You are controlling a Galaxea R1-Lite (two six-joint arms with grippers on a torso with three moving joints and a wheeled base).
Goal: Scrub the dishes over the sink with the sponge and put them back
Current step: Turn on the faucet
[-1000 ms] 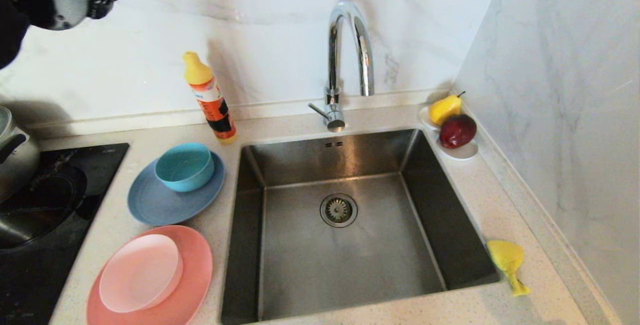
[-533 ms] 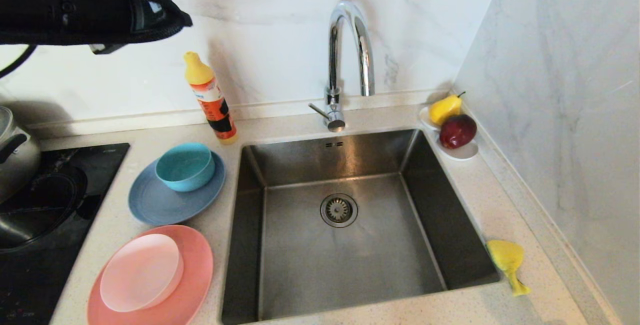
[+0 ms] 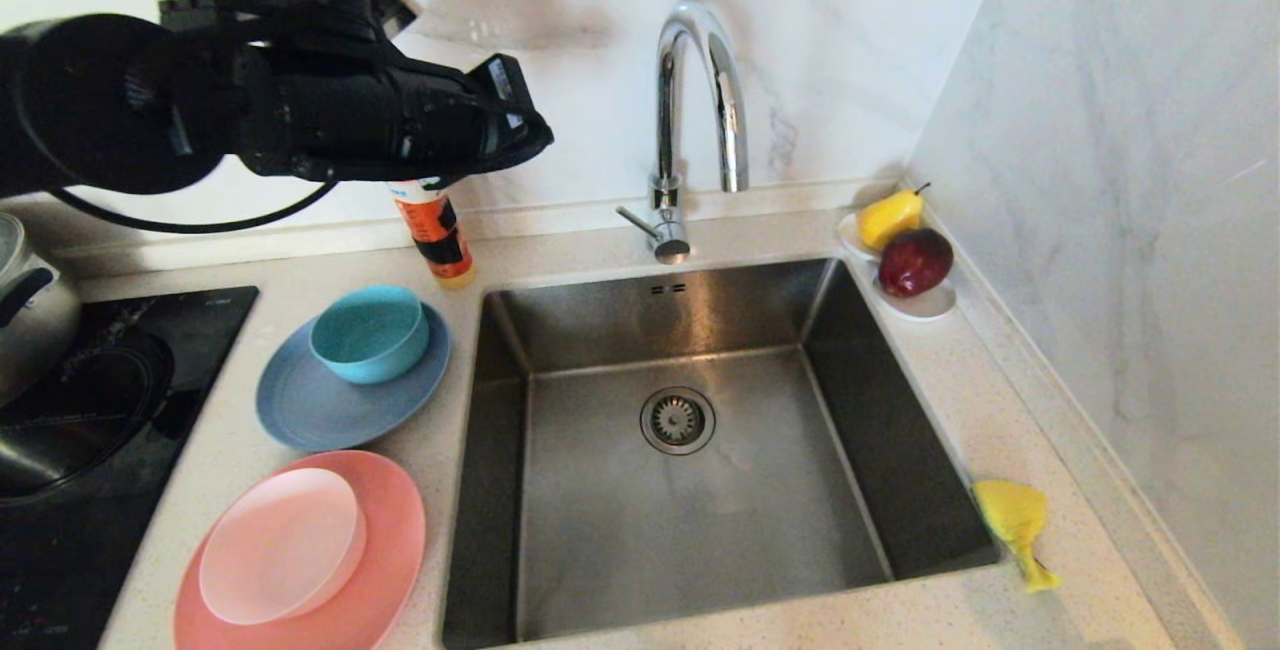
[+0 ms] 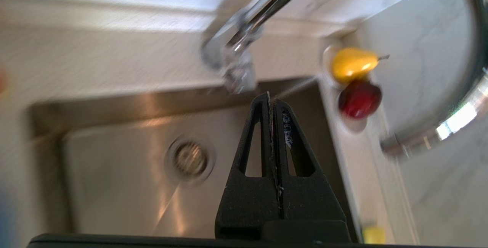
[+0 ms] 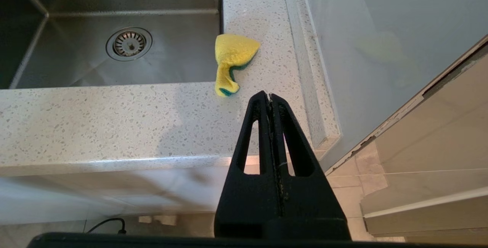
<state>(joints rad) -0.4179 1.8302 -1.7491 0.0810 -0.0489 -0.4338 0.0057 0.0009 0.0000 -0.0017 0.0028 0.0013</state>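
left gripper (image 4: 270, 97): your jaws are clenched, empty, high above the counter (image 3: 620, 240) left of the faucet (image 3: 690, 120)
right gripper (image 5: 268, 97): clenched, empty, parked off the counter's front edge
sponge (image 3: 1015, 520): crumpled on the counter just right of the sink (image 3: 900, 430)
dishes: left of the sink; bowl (image 3: 368, 332) on blue plate (image 3: 300, 410), pale bowl (image 3: 280, 545) on salmon plate (image 3: 385, 550)

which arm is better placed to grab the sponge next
Probably the right. The sponge lies on the counter right of the sink, just ahead of the right gripper, which is shut and empty. The left gripper, also shut, is up by the faucet.
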